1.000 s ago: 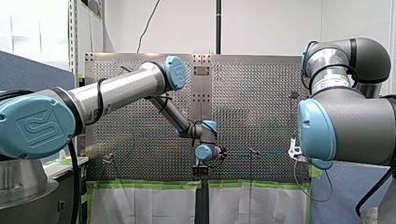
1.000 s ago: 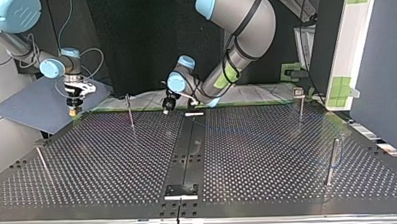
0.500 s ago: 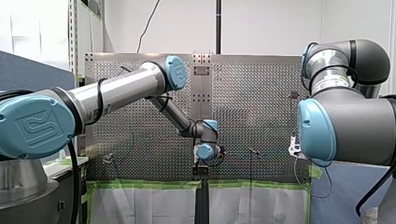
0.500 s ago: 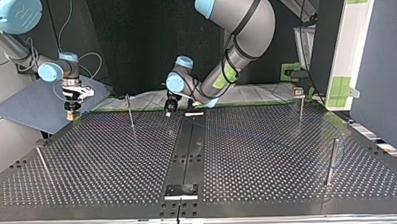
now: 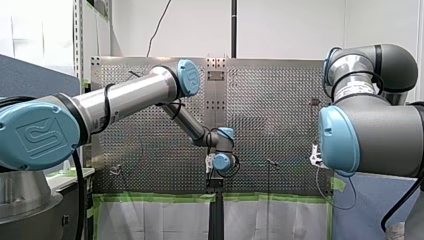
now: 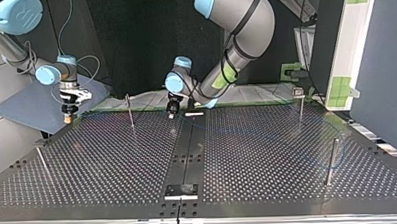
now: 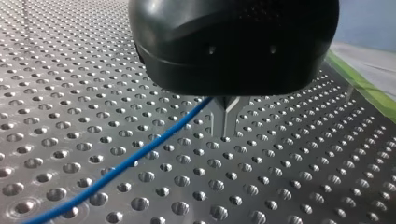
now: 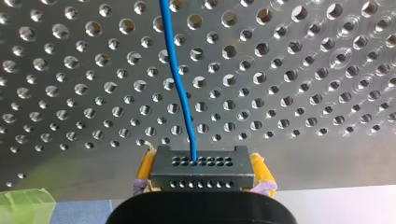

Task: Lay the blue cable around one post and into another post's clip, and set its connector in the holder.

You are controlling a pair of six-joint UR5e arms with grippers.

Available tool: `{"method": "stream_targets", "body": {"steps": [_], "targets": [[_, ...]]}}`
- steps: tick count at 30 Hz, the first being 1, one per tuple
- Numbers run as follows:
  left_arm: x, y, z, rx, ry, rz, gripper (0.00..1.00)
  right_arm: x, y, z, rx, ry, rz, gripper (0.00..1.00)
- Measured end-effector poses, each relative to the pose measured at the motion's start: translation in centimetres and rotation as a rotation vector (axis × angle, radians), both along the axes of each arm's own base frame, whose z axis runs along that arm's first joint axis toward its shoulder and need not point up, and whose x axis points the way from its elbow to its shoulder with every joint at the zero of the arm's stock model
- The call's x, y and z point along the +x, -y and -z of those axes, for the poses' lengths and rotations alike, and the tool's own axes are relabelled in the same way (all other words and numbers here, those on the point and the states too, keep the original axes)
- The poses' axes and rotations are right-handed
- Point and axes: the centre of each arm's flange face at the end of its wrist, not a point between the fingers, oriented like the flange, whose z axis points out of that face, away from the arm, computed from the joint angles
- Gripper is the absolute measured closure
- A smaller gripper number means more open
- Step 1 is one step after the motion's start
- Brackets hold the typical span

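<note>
My right gripper [image 8: 201, 173] clamps the rigid connector [image 8: 201, 162], likely the surest hold, while my left gripper [image 7: 225, 119] pinches the light, limp blue cable [image 7: 140, 154] beyond it.

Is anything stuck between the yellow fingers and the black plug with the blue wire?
No, nothing visible does. In the right wrist view, the yellow pads of my right gripper press straight against both sides of the black connector, and the blue cable runs out of it over the perforated table.
</note>
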Motion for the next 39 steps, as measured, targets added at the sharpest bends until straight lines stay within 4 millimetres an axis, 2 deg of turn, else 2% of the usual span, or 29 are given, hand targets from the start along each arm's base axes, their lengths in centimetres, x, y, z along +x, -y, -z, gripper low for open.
{"method": "stream_targets", "body": {"steps": [13,15,16,17,18,20,24,26,27,29,30,31,32,39], "targets": [[-0.6,0.1,0.6,0.005,-0.016,0.046,1.0,0.4,-0.1,0.2,0.015,-0.013,-0.002,1.0],[-1.0,0.0,1.1,0.011,-0.027,0.061,0.96,0.5,-0.2,0.3,0.023,-0.017,-0.003,1.0],[-1.3,-0.1,1.5,0.016,-0.036,0.072,0.82,0.5,-0.2,0.4,0.027,-0.019,-0.003,1.0],[-1.5,-0.2,1.7,0.02,-0.042,0.079,0.75,0.6,-0.3,0.4,0.03,-0.02,-0.003,1.0],[-1.7,-0.2,1.9,0.023,-0.048,0.087,0.75,0.6,-0.3,0.4,0.033,-0.022,-0.004,1.0],[-2.0,-0.3,2.2,0.032,-0.062,0.103,0.61,0.8,-0.4,0.5,0.039,-0.024,-0.006,1.0],[-2.7,-0.2,2.4,0.06,-0.084,0.14,0.55,1.4,-0.6,0.6,0.049,-0.029,-0.011,1.0],[-3.1,-0.1,2.5,0.083,-0.097,0.157,0.45,1.6,-0.7,0.7,0.053,-0.031,-0.014,1.0],[-3.3,-0.1,2.5,0.092,-0.101,0.163,0.45,1.8,-0.7,0.7,0.055,-0.032,-0.015,1.0],[-3.7,-0.2,2.3,0.111,-0.108,0.179,0.15,2.0,-0.8,0.8,0.059,-0.034,-0.018,1.0],[-3.8,-0.3,2.1,0.117,-0.106,0.186,0.15,2.1,-0.9,0.8,0.06,-0.035,-0.019,1.0],[-3.9,-0.3,1.7,0.123,-0.101,0.197,0.03,2.2,-0.9,0.8,0.062,-0.035,-0.02,1.0],[-3.9,-0.4,1.4,0.127,-0.095,0.205,0.0,2.3,-0.9,0.9,0.063,-0.036,-0.022,1.0],[-5.0,-0.1,-1.2,0.149,-0.037,0.256,0.0,3.1,-1.2,1.0,0.068,-0.036,-0.033,1.0]]}}
